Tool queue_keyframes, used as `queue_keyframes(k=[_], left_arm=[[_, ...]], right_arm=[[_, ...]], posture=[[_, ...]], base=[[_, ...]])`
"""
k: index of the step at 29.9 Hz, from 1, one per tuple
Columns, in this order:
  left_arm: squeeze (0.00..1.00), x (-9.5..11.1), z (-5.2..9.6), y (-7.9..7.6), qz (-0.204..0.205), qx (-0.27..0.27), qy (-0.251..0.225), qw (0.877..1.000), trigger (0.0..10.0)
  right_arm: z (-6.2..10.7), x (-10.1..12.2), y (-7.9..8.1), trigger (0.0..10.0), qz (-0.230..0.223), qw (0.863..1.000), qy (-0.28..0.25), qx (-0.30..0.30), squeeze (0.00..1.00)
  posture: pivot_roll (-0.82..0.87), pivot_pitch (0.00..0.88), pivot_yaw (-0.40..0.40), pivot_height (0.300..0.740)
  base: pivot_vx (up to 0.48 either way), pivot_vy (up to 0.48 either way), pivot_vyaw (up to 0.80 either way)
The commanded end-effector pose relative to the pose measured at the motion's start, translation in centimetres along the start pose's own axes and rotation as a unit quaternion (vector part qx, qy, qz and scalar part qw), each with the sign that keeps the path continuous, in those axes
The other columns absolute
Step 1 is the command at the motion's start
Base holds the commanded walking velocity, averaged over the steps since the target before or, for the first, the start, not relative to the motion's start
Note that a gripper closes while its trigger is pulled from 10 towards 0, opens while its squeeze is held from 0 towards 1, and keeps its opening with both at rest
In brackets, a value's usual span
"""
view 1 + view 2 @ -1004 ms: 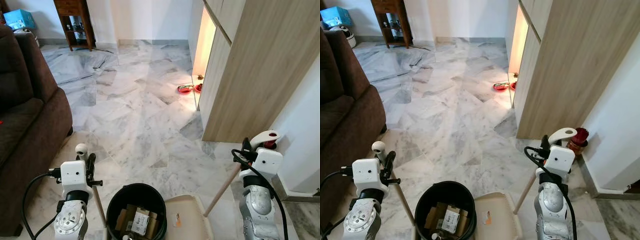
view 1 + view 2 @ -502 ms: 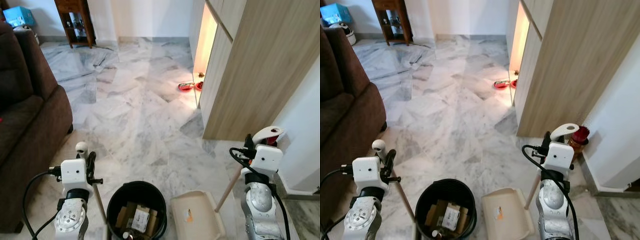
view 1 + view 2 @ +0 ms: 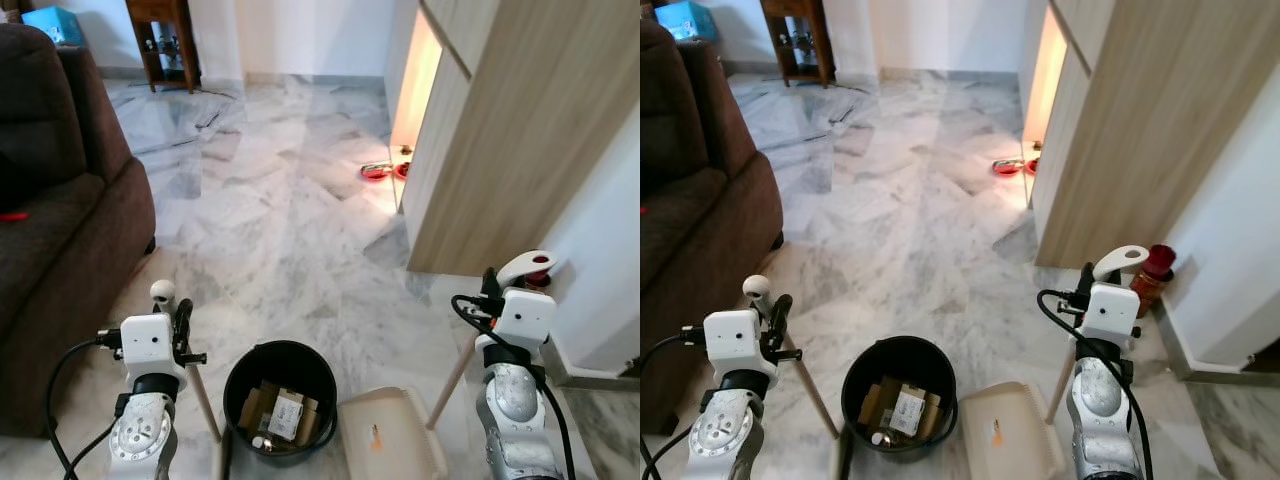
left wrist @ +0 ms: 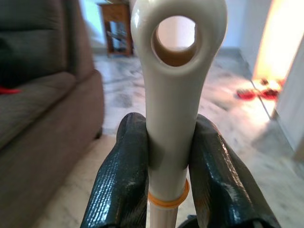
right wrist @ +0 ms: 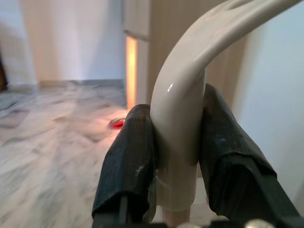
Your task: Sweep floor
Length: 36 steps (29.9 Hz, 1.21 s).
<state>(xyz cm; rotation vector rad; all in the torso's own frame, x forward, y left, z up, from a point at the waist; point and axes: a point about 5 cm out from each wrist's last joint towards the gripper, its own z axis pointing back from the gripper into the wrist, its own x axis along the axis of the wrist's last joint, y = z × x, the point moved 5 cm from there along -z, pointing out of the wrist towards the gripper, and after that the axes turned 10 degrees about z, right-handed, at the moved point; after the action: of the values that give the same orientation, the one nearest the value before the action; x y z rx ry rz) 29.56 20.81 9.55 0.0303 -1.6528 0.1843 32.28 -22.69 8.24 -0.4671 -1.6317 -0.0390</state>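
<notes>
Left hand (image 4: 167,161) clamped on a cream broom handle (image 4: 173,95) with a hanging hole at its tip, orange ring below the grip, brown sofa (image 4: 45,109) beside it, marble floor (image 4: 228,137) beyond, wooden stand (image 4: 116,26) far off.

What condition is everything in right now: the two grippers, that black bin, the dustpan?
Left gripper: shut on broom handle, upright.
Right gripper: shut on dustpan handle.
Black bin: upright, uncovered, holding cardboard scraps.
Dustpan: beside the bin, a small orange scrap in it.
</notes>
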Motion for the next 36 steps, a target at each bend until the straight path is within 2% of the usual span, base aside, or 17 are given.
queue_keyframes(k=[1,7,21,29,32,36], left_arm=[[0.0,0.4,0.2,0.1,-0.005,0.003,-0.009,1.0,10.0],[0.0,0.3,0.3,-0.1,-0.004,0.002,-0.009,1.0,10.0],[0.0,0.1,0.4,-0.2,-0.005,-0.003,-0.007,1.0,10.0],[0.0,0.0,0.4,-0.1,-0.011,-0.003,-0.007,1.0,10.0],[0.0,-0.1,0.1,-0.3,-0.013,-0.01,-0.006,1.0,10.0],[0.0,0.3,-0.7,-0.8,-0.018,-0.021,-0.013,1.0,10.0]], right_arm=[[-0.7,1.3,0.3,10.0,-0.006,1.0,-0.022,0.002,0.0],[-0.9,1.5,0.8,10.0,-0.009,1.0,-0.026,0.008,0.0],[-0.9,1.3,0.8,10.0,-0.012,1.0,-0.024,0.011,0.0],[-0.9,1.0,1.1,10.0,-0.027,0.999,-0.016,0.015,0.0],[-0.9,0.7,1.2,10.0,-0.017,1.0,-0.005,0.018,0.0],[-0.8,0.9,1.6,10.0,-0.028,0.999,-0.01,0.023,0.0]], posture=[[0.02,0.0,-0.009,0.74],[0.02,0.0,-0.013,0.74],[0.01,0.0,-0.013,0.74],[0.0,0.0,-0.012,0.74],[0.0,0.0,-0.01,0.74],[0.0,0.0,-0.005,0.74]], base=[[-0.311,0.0,0.0],[-0.309,0.0,0.0],[-0.308,0.0,0.0],[0.0,0.0,0.0],[0.0,0.0,0.0],[0.0,0.0,-0.8]])
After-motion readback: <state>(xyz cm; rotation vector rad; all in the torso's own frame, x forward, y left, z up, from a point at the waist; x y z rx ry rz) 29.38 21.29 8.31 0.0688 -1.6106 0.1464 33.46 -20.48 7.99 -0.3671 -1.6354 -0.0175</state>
